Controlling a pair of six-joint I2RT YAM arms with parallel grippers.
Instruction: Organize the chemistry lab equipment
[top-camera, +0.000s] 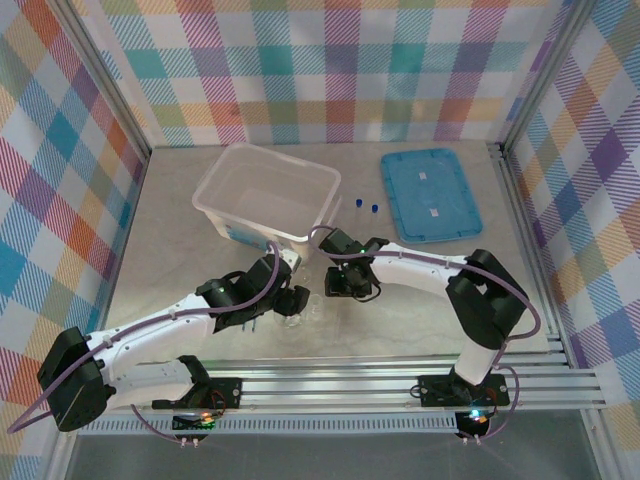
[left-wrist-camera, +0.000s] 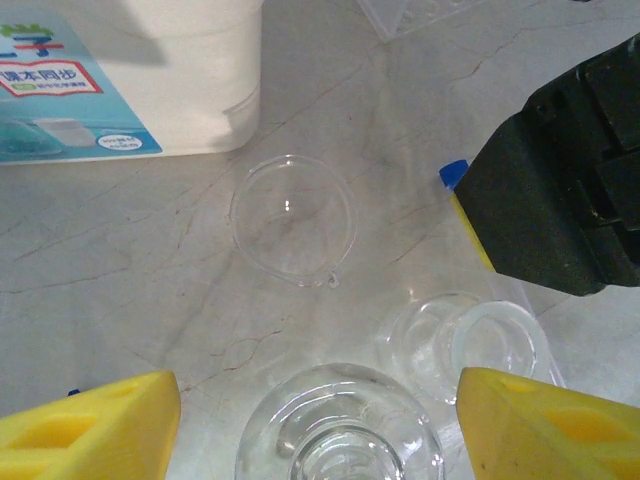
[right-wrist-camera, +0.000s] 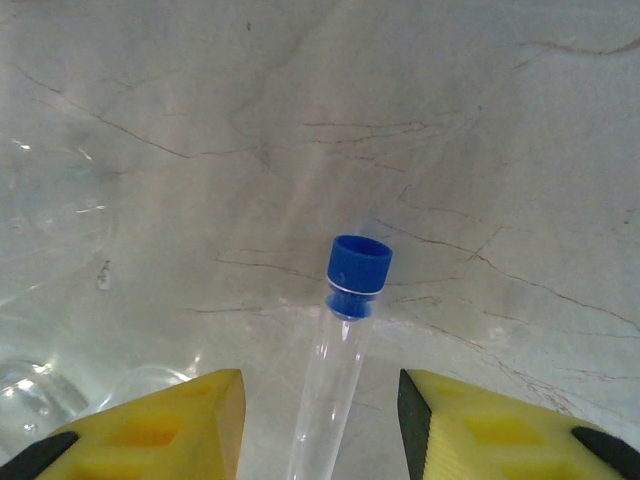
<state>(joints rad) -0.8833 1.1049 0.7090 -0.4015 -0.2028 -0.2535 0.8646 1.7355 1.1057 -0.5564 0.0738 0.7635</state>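
Centre bench, back: a plastic box sits left of a flat lid, with one capped tube and another side by side between them. In front of the box lies a glass dish. Nearer me, a flask stands between my spread left fingers, a tiny cup just to its right. Right of the dish, my right fingers straddle a third capped tube lying on the bench, cap pointing away from me, touching neither finger.

arms: white links, black joints | cables: purple | gripper fingers: yellow
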